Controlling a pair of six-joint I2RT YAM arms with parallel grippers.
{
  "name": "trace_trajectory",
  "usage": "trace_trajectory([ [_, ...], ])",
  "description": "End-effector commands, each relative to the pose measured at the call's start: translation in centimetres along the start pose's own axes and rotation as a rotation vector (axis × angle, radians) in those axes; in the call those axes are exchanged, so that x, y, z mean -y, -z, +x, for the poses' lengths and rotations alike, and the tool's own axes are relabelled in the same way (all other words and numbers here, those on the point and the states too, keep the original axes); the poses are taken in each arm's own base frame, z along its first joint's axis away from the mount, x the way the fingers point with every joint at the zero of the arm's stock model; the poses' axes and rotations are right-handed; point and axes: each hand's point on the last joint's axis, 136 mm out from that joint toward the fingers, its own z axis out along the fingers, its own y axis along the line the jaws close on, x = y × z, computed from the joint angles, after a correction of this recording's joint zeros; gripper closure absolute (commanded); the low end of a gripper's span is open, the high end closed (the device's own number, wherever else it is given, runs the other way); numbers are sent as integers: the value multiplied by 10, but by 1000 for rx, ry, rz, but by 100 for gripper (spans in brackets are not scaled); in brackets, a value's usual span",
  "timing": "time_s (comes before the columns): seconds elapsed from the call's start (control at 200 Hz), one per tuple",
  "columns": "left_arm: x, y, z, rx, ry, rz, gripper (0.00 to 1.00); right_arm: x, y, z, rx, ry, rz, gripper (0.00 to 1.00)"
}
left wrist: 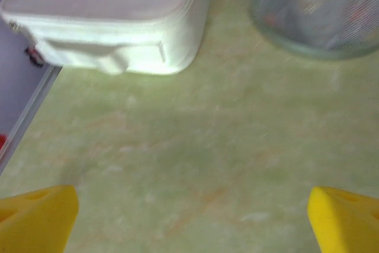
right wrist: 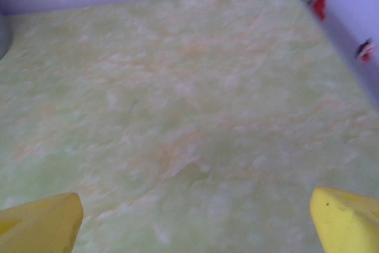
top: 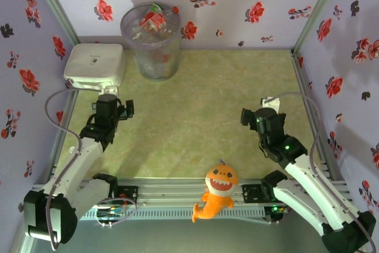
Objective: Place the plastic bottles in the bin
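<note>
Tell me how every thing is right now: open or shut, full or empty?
Bin: upright, bottles inside.
Plastic bottles: piled in the bin.
White box: lid shut.
Plush shark: upright at the table's near edge, untouched.
Left gripper: open, empty.
Right gripper: open, empty.

White arm links (top: 77, 167), black joints (top: 106, 114); grey cables (top: 49, 103); yellow claw fingers (left wrist: 35, 217); green light (top: 288, 145) on right arm (top: 308, 177).

You can read no text: the red labels on the plastic bottles (top: 155, 21) in the bin (top: 155, 58) are too small, and the mark on the white box (top: 95, 64) is blurred.
</note>
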Motion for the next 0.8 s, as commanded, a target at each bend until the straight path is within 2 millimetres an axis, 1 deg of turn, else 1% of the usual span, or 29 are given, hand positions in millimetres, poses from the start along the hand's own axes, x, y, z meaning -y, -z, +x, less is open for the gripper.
trace_trajectory([
  [0.0,-21,-6,-1,91,46,-107,0,26,-8,-9,153,23,162,1],
  [0.055,-24,-13,9,90,44,-122,0,31,-15,0,167,39,193,1],
  [0.17,-31,-27,21,89,34,-158,0,41,-25,16,147,75,249,1],
  [0.265,-36,-41,31,100,41,-179,0,46,-35,26,129,82,275,1],
  [0.32,-43,-48,34,66,59,-198,0,47,-40,31,126,77,276,1],
  [0.39,-44,-55,31,74,62,-194,0,49,-47,37,130,68,276,1],
  [0.465,-44,-61,25,94,71,-173,0,57,-53,42,126,74,300,1],
  [0.525,-43,-67,20,112,64,-162,0,64,-55,41,129,53,313,1],
  [0.65,-39,-76,10,159,63,-128,0,69,-63,36,176,-18,266,1],
  [0.74,-35,-79,3,208,71,-89,0,74,-68,34,179,-41,272,1],
  [0.795,-36,-83,1,218,74,-82,0,76,-71,34,179,-47,274,1],
])
